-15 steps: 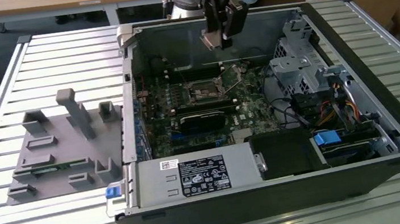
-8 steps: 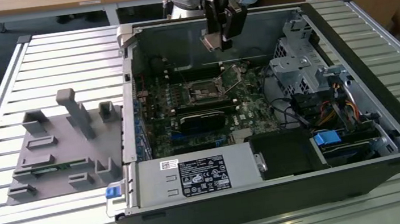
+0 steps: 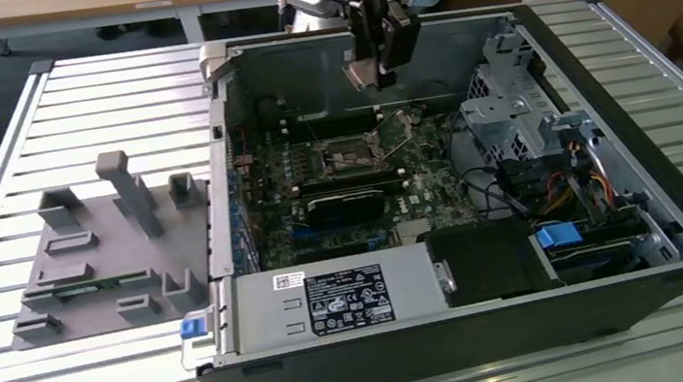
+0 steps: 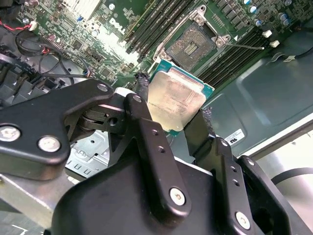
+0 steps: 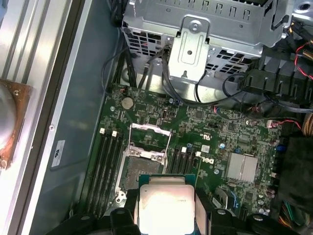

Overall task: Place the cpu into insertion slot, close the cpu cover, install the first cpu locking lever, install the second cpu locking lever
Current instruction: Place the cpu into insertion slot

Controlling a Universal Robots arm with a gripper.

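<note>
My gripper (image 3: 369, 72) hangs over the open computer case, shut on the cpu (image 3: 360, 72). In both wrist views the cpu (image 4: 176, 98) (image 5: 165, 199) is a pale silvery square pinched by its edges between the black fingers (image 4: 146, 127). It sits above the motherboard, apart from it. The insertion slot (image 5: 138, 171) (image 4: 192, 45) (image 3: 344, 157) lies bare below and slightly ahead of the chip, showing its dark centre. The cpu cover (image 5: 150, 129) stands swung open at the slot's far side. A thin metal locking lever (image 4: 244, 46) sticks out beside the slot.
A metal drive cage (image 5: 195, 29) with cables (image 5: 230, 93) borders the board. Memory slots (image 5: 105, 156) flank the socket. The power supply (image 3: 329, 300) fills the case's front. A grey fixture block (image 3: 101, 250) rests on the slatted table (image 3: 69, 97) at the exterior view's left.
</note>
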